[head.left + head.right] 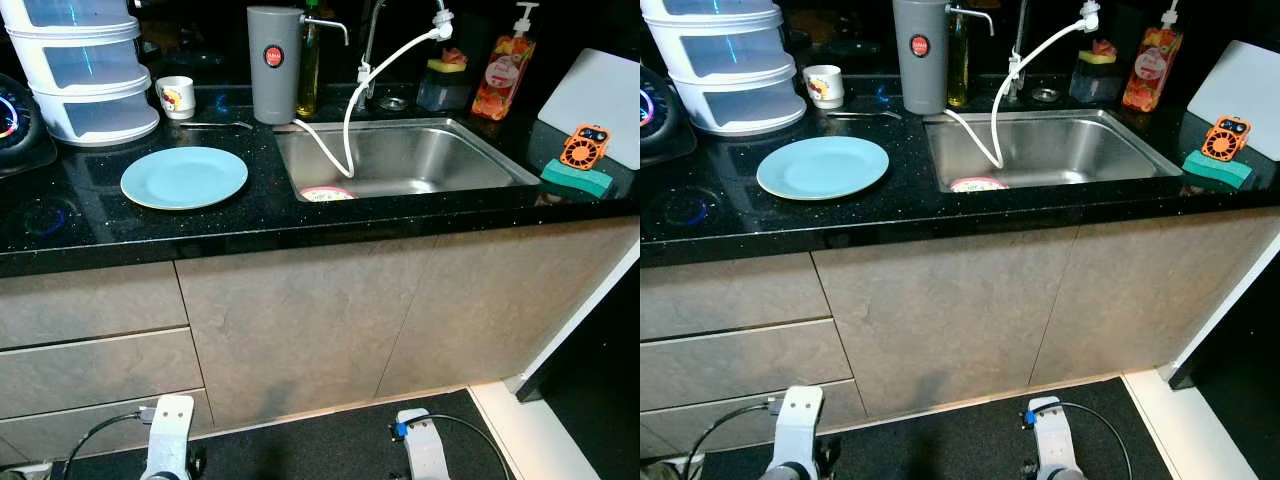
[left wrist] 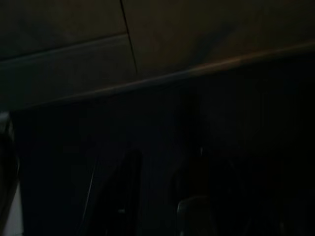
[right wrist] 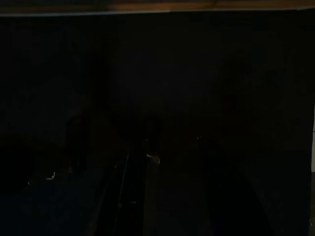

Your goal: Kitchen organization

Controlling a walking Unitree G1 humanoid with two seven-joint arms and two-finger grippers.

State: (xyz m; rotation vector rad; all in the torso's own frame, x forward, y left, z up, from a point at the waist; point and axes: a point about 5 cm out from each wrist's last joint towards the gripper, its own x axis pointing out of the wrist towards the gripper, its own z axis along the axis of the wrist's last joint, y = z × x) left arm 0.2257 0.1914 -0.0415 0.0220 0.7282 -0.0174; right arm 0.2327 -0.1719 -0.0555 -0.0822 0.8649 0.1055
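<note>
- Black speckled countertop (image 1: 200, 230) runs across the head views, above grey-beige cabinet fronts (image 1: 300, 320) and a dark floor mat.
- Head views: a steel sink (image 1: 405, 155) is sunk into the counter; a pink-rimmed bowl (image 1: 327, 194) lies inside it at its near left corner, and a white hose (image 1: 352, 120) loops down into it from the tap.
- To the left of the sink, a small gap from it, a pale blue plate (image 1: 184, 177) lies flat on the counter.
- Just behind the sink's left corner stands a grey canister (image 1: 273, 63), with an oil bottle (image 1: 310, 65) beside it; further left of the sink are a small white cup (image 1: 176, 96) and a stacked translucent container (image 1: 88, 65).
- Behind the sink on its right stands an orange soap dispenser (image 1: 503, 70); right of the sink a green sponge (image 1: 577, 178) carries a small orange gadget (image 1: 585, 146), in front of a white board (image 1: 600, 100).
- Both arms hang low before the cabinets, left wrist (image 1: 168, 430) and right wrist (image 1: 422, 445) at the bottom edge.
- Left wrist view: very dark; cabinet seams (image 2: 129, 44) and faint finger outlines; I cannot tell how the fingers stand.
- Right wrist view: nearly black; finger state cannot be told either.
</note>
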